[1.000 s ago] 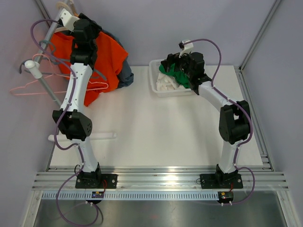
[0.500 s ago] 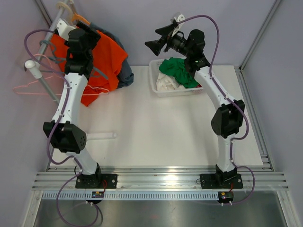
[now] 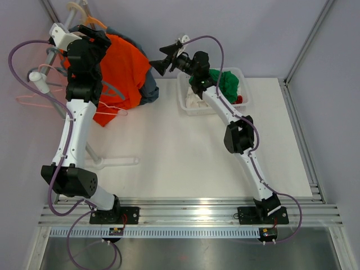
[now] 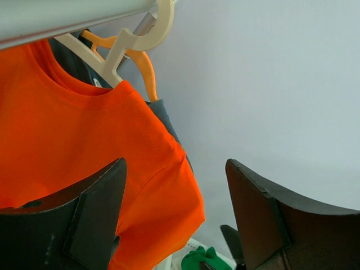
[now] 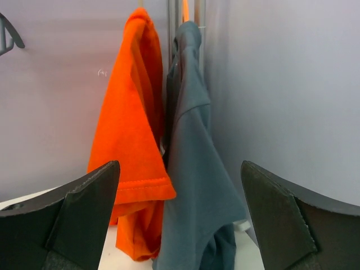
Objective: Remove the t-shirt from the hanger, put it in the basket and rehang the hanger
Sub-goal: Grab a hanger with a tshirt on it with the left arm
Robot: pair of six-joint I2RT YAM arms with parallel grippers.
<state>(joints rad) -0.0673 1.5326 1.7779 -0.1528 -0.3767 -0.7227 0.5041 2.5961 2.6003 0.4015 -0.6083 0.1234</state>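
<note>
Hanging from the rail (image 4: 67, 17) at the far left, the orange t-shirt (image 3: 121, 70) sat fully on its cream hanger (image 4: 121, 48), collar closed round the hanger neck and hem dropping toward the worktop (image 3: 185, 152). Nothing gripped it. Task judged to be at the approach stage, shirt not yet off.

Left gripper (image 3: 103, 38) was held high, level with the collar, jaws spread wide and empty. Its wrist view showed the t-shirt's shoulder and sleeve beyond the fingers (image 4: 95, 219), clear of them. Reading: the high station suits the spot where collar and hanger meet, where cloth must be drawn off the hanger arm.

Right gripper (image 3: 164, 61) reached across from the right, above the worktop's far edge, pointing left at the garments. Jaws likewise wide, holding nothing. Its camera saw the t-shirt edge-on with a grey shirt (image 5: 197, 163) just beside it on the right; touching or not, could not tell. The grey shirt appeared to hang from an orange hanger (image 4: 143, 70) behind the cream one.

Likely reason for the two-sided stance: one gripper to steady hanger or collar, the other to pull sleeve or hem. Risk judged: catching the grey shirt along with the orange one, since they hung so close.

Basket (image 3: 194, 111) of green and white cloth stood on the worktop's far side, under the right arm; probably the drop place.
</note>
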